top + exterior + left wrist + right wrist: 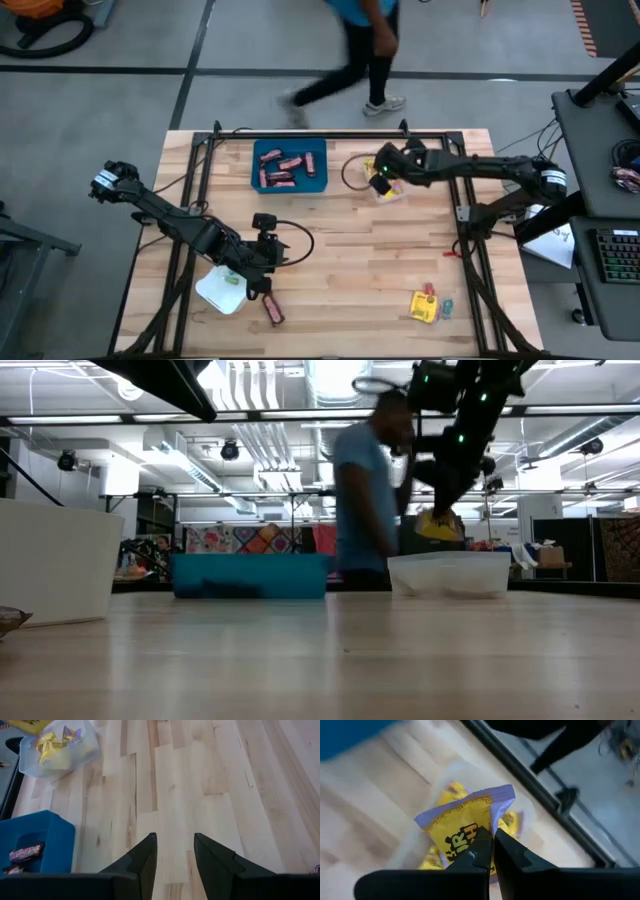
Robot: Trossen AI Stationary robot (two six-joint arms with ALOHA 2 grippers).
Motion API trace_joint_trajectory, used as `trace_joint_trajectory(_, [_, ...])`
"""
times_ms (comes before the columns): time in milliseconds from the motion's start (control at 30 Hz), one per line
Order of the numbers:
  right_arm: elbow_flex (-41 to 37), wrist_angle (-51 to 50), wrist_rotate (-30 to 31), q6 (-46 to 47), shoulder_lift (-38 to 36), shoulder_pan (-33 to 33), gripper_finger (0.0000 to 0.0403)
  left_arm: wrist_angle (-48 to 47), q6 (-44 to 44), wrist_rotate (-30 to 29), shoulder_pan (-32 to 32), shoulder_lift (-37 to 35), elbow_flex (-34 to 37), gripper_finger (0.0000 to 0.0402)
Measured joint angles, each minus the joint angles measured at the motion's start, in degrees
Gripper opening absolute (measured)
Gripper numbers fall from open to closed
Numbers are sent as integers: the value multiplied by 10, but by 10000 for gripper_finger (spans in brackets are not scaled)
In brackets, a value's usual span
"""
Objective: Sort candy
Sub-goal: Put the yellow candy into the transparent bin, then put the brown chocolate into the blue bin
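The blue tray [290, 165] stands near the far edge of the bench [350, 260], left of the middle, and it holds several brown-red mini bars [283, 168]. Just to its right, also near the far edge, stands the clear tray [388, 190] with yellow packets [47, 745] inside. The right fingers [492, 851] are pressed together on one yellow packet [465, 825] and hold it above the clear tray. On this packet I see dark letters, but I cannot read the whole word.

The white tray [222, 290] lies near the front left corner of the bench, with small pastel sweets [231, 279] in it. The left fingers [175, 865] are spread apart and hold nothing; they hang over bare wood beside the white tray. One brown-red bar [272, 310] lies on the bench just right of the white tray. Near the front right corner lie a yellow packet [423, 306] and a few small sweets [446, 307].

The bench is of light wood planks with a dark metal frame. Behind it a person [365, 500] walks on a grey floor.
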State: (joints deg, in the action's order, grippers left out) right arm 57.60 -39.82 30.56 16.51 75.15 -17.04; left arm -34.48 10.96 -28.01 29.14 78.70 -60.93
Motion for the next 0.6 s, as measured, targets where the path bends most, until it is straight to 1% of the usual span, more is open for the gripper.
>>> trace_joint_trajectory(100, [-1,3,-53,3,23,-35,9,0,0,-17,0,0,0,113])
trace_joint_trajectory(167, [-1,8,-70,21,41,-45,9,0,0,-28,0,0,0,113])
trace_joint_trajectory(333, [-2,15,-51,36,76,-48,26,0,0,-28,0,0,0,113])
trace_joint_trajectory(600, [-2,15,-48,60,103,-48,96,0,0,-29,0,0,0,113])
